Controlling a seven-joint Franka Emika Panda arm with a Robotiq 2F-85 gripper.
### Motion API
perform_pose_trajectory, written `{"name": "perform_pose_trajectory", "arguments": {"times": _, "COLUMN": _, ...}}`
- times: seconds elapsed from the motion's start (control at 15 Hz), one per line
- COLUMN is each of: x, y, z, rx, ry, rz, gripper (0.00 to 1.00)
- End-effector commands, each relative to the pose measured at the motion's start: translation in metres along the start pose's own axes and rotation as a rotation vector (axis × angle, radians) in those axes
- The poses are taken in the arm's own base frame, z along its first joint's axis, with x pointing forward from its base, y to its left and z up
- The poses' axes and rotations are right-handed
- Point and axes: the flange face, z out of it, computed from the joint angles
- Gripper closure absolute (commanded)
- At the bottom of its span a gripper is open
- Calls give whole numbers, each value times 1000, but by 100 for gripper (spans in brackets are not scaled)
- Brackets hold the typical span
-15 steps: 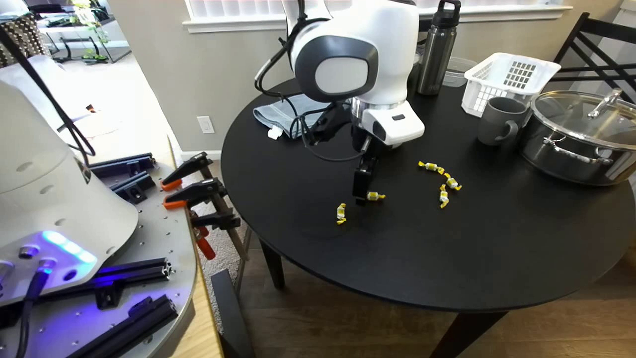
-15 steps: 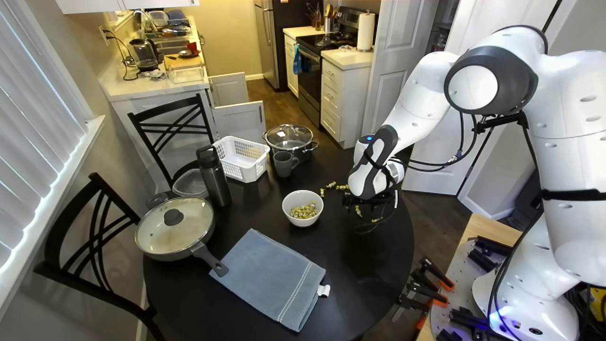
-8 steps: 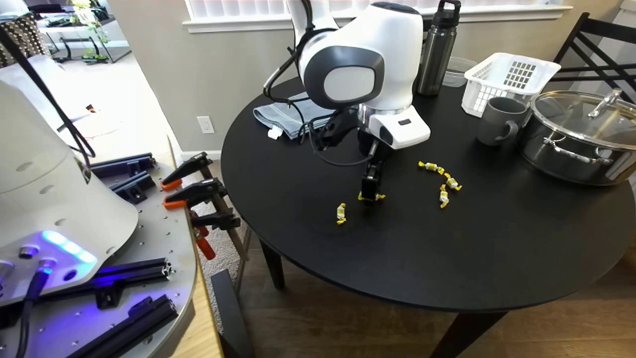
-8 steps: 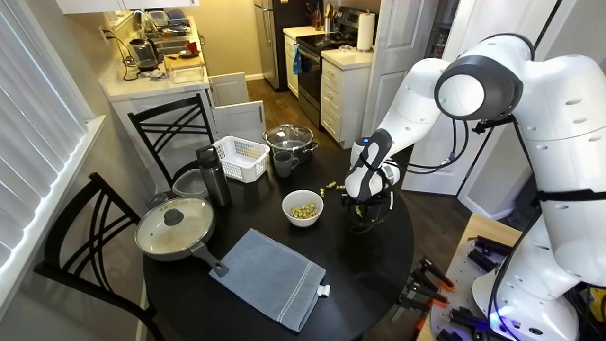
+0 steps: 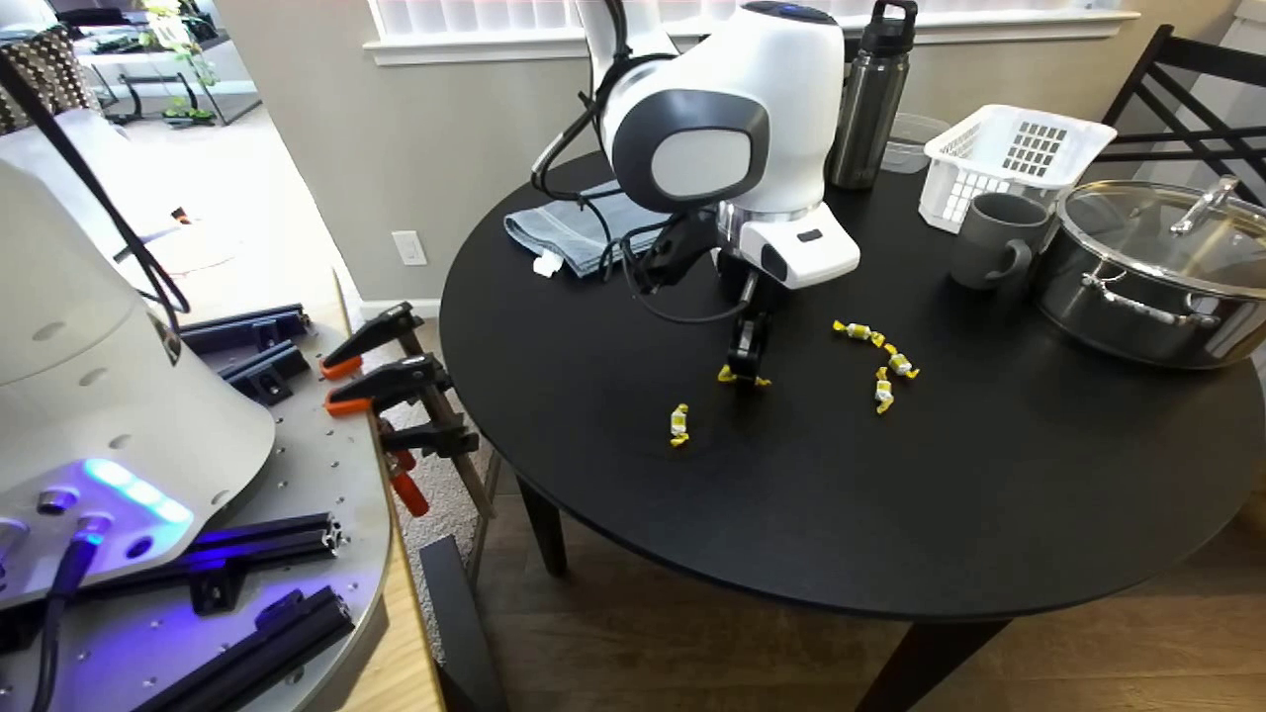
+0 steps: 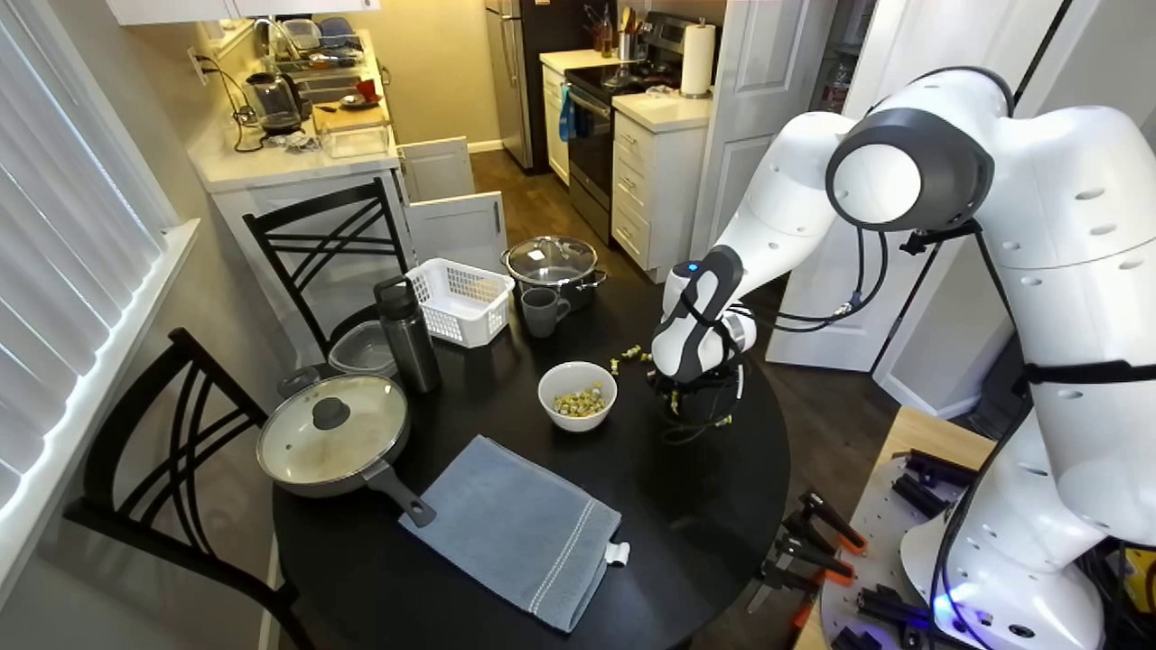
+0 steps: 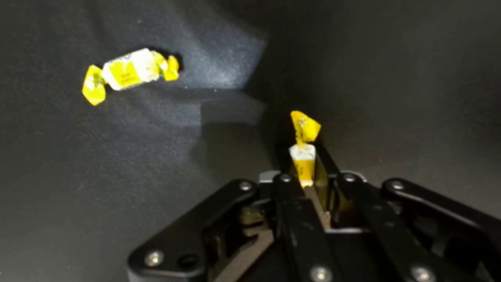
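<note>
The gripper [image 7: 305, 155] holds a wrapped candy [image 7: 303, 150] between narrowed fingers [image 7: 328, 159], low over or resting on the black table [image 5: 969, 494], hard to tell which, and it could slip out if its likely slick sides meet too light a pinch.

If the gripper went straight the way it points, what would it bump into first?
Probably the black tabletop: the gripper points down at it, a wrapped candy between its jaws. Whether there's any gap beneath is unclear.
</note>
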Motion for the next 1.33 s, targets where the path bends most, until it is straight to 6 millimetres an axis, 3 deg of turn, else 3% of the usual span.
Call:
{"name": "perform_pose_trajectory", "arguments": {"times": 0.0, "x": 4, "y": -9, "z": -25, "rx": 40, "ry": 47, "rz": -14, "gripper": 100}}
{"name": "perform_pose_trajectory", "arguments": {"times": 0.07, "x": 7, "y": -14, "z": -39, "rx": 59, "ry": 72, "rz": -17, "gripper": 96}}
{"name": "perform_pose_trajectory", "arguments": {"times": 0.47, "x": 8, "y": -57, "z": -121, "rx": 212, "ry": 175, "rz": -74, "gripper": 96}}
{"name": "perform_pose_trajectory", "arguments": {"times": 0.8, "x": -23, "y": -100, "z": -149, "rx": 346, "ry": 113, "rz": -130, "gripper": 96}}
{"name": "perform_pose_trajectory", "arguments": {"times": 0.87, "x": -28, "y": -105, "z": -149, "rx": 354, "ry": 88, "rz": -140, "gripper": 86}}
{"name": "perform_pose_trajectory", "arguments": {"times": 0.93, "x": -30, "y": -106, "z": -148, "rx": 354, "ry": 81, "rz": -146, "gripper": 59}}
{"name": "perform_pose_trajectory", "arguments": {"times": 1.07, "x": -31, "y": -101, "z": -151, "rx": 350, "ry": 98, "rz": -145, "gripper": 54}}
{"name": "perform_pose_trajectory", "arguments": {"times": 1.27, "x": -24, "y": -88, "z": -159, "rx": 332, "ry": 120, "rz": -142, "gripper": 36}}
